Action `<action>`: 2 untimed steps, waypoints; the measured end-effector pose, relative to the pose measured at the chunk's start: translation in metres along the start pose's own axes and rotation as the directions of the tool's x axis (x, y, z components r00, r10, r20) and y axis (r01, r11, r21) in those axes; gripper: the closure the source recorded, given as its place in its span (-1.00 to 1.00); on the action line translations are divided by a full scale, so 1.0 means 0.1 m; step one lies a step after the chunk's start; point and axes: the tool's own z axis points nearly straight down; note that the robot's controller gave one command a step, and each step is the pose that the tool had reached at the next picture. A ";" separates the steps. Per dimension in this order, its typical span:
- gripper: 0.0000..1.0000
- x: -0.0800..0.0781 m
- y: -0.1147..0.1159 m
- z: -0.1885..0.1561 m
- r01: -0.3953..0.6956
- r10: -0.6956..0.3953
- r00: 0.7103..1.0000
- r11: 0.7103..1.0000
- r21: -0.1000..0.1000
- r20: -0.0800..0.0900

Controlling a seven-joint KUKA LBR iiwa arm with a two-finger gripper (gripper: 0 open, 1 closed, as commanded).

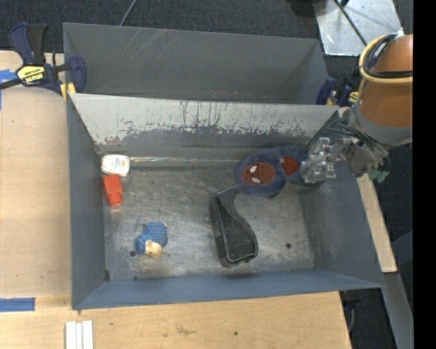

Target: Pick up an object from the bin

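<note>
Hanging low at the right end of the bin [196,64], by the back wall, the jaws sit just beside a round blue toy [260,174] with a red face, which lies immediately to their left. Jaws parted or clenched: cannot tell.

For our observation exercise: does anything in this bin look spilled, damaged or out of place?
Nothing looks spilled or broken. The one oddity is the bin's back wall, which carries dark streaks and scratches, like wear. The black curved thing and the other things simply lie loose.
</note>
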 end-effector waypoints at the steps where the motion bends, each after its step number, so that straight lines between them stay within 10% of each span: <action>1: -1.00 0.02 0.01 0.05 0.001 -0.001 1.000 1.000 -0.001 -0.009; 2: -1.00 -0.32 0.11 0.92 0.205 -0.205 0.979 0.979 -0.004 -0.011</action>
